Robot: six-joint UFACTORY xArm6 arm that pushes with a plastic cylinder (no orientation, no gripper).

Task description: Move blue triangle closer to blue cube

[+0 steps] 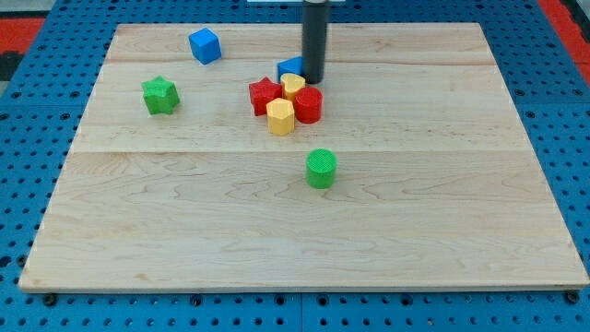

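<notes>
The blue triangle (289, 68) lies near the board's top middle, partly hidden behind my rod. My tip (313, 81) rests on the board right against the triangle's right side. The blue cube (205, 45) sits apart at the upper left, well to the left of the triangle. Just below the triangle is a tight cluster: a red star (264, 95), a yellow heart (293, 87), a red cylinder (309, 104) and a yellow hexagon (280, 117).
A green star (159, 95) sits at the view's left. A green cylinder (321, 169) stands below the cluster, near the board's middle. The wooden board (442, 231) lies on a blue pegboard surface.
</notes>
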